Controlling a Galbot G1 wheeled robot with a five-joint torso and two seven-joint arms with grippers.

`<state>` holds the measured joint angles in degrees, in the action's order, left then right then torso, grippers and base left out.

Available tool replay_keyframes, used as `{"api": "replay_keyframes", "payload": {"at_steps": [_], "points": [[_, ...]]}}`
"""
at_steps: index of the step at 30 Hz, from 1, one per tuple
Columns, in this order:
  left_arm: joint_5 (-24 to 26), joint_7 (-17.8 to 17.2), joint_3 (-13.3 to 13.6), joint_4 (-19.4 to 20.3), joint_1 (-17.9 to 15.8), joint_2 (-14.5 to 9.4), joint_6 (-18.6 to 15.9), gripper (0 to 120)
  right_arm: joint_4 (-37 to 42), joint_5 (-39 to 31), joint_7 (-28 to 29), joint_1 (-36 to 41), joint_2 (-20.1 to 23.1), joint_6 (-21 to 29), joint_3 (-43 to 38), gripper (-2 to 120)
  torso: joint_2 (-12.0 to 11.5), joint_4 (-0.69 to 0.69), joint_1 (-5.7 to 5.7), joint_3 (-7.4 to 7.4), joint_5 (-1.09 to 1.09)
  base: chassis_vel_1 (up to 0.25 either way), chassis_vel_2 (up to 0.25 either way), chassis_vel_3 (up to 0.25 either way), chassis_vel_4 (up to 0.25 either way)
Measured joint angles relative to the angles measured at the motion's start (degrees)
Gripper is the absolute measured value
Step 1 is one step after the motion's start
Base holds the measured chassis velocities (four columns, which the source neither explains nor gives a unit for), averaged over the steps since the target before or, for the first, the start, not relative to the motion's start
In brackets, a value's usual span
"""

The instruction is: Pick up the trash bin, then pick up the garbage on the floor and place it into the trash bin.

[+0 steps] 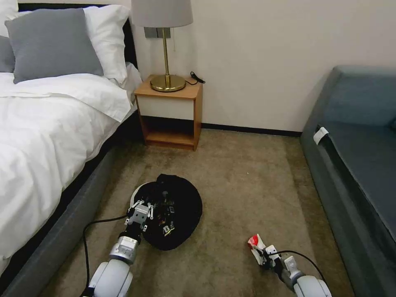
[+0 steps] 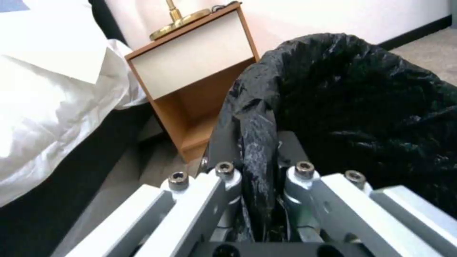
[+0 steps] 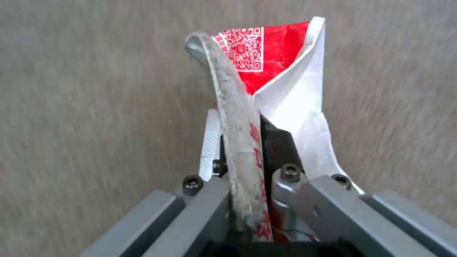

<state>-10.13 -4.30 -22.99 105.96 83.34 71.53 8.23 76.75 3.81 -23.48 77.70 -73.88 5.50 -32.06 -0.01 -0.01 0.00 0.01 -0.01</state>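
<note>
Here the left gripper (image 1: 145, 206) pinches the black-bag-lined rim of the small round white trash bin (image 1: 175, 210), near the bed. Meanwhile, the right gripper (image 1: 260, 249) is clamped on a crumpled red-and-white packet (image 3: 281, 82) above the tan carpet (image 1: 255, 185).

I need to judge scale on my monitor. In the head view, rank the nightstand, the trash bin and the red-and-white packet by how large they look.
1. nightstand, though it stands farther off.
2. trash bin, held at its rim by the left gripper; nearly as big, so unsure against the nightstand.
3. red-and-white packet, clearly smallest, pinched in the right gripper.
</note>
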Motion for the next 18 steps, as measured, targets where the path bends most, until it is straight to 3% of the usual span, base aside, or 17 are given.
{"api": "replay_keyframes", "payload": {"at_steps": [9,18], "points": [[-0.3,0.0,0.0,1.4,1.0,-0.1,0.2,6,5.5,-4.5,4.3,0.9,-0.7,-1.6,-0.2,0,0.0,0.00,0.00,0.00,0.00,0.000,0.000,0.000,0.000],[-1.6,0.0,-0.2,2.6,2.9,0.3,1.2,6,11.2,-8.9,7.6,0.9,-1.7,-7.6,1.0,0,0.0,0.01,0.00,0.00,0.01,0.000,0.000,0.000,0.000]]}}
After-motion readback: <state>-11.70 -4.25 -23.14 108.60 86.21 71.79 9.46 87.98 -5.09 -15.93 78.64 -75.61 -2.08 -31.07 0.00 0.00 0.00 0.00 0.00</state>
